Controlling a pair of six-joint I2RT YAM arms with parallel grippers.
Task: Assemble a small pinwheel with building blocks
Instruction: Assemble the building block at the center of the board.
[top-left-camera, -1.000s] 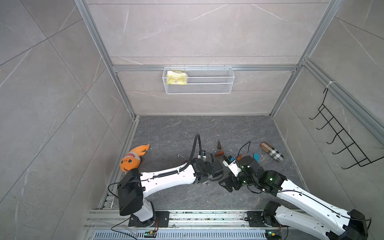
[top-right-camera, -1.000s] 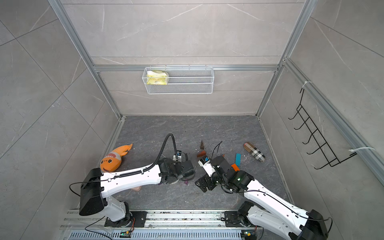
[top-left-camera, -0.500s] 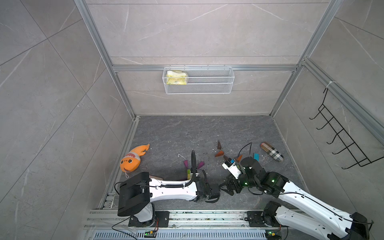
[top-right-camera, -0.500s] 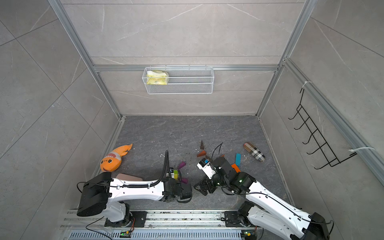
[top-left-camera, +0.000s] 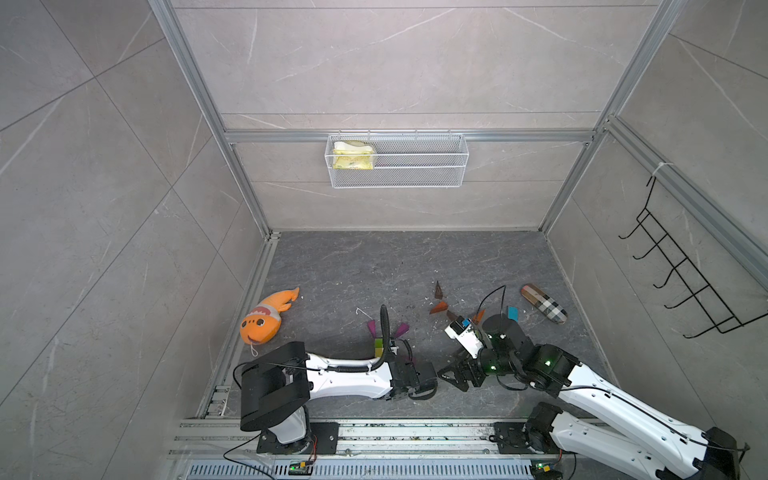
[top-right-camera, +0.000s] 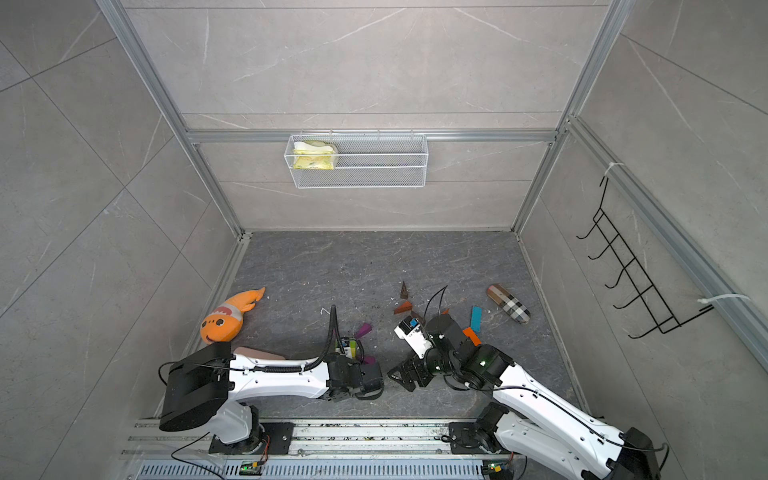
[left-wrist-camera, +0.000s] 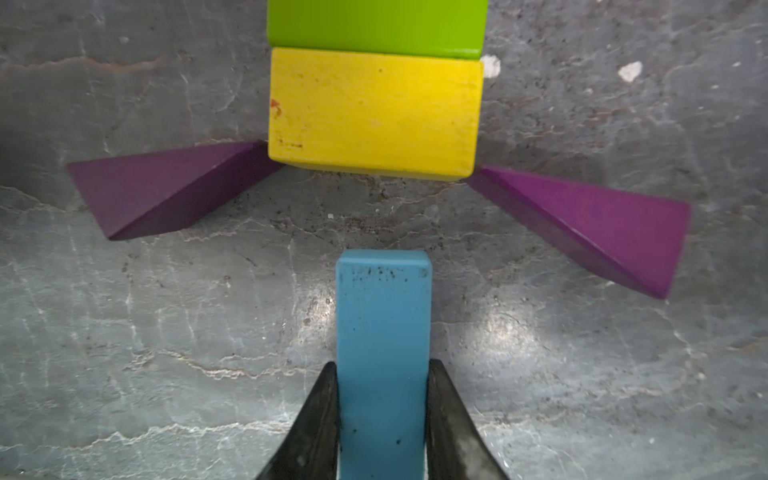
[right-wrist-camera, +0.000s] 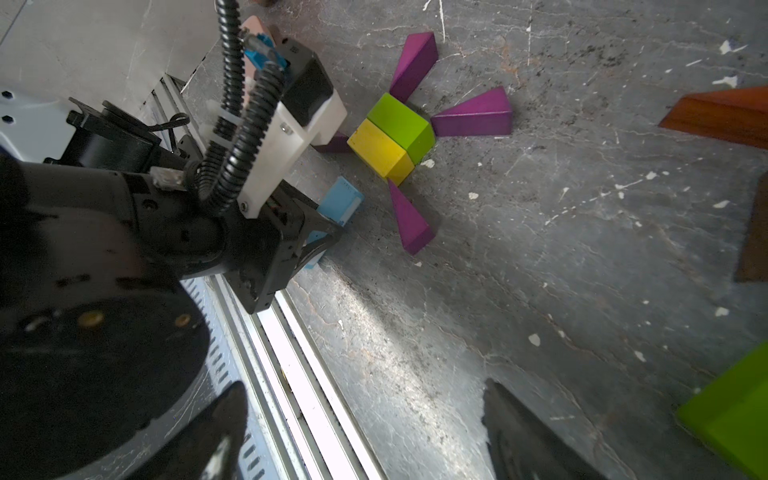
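In the left wrist view my left gripper (left-wrist-camera: 381, 365) is shut on a long blue bar (left-wrist-camera: 382, 324). The bar's free end points at a yellow brick (left-wrist-camera: 374, 112) and stops a short gap from it. A green brick (left-wrist-camera: 376, 25) sits flush behind the yellow one. Purple wedges (left-wrist-camera: 166, 187) (left-wrist-camera: 590, 224) fan out from the yellow brick's corners. The right wrist view shows the same cluster (right-wrist-camera: 390, 137) with more purple wedges (right-wrist-camera: 473, 114) round it. My right gripper (right-wrist-camera: 363, 395) is open over bare floor, with nothing between its fingers. In both top views the two grippers (top-left-camera: 419, 384) (top-left-camera: 455, 374) nearly face each other by the front rail.
Orange (top-left-camera: 438, 307) and brown (top-left-camera: 437, 289) wedges lie mid-floor, with a second blue bar (top-right-camera: 476, 318) and an orange brick (top-right-camera: 471, 336) by my right arm. A plush fish (top-left-camera: 266, 318) lies left and a plaid pouch (top-left-camera: 543, 308) right. A wire basket (top-left-camera: 397, 160) hangs on the back wall.
My left arm swung back from the middle of the floor toward the front rail, carrying the blue bar, and is still moving slowly. My right gripper shifted slightly toward the front.
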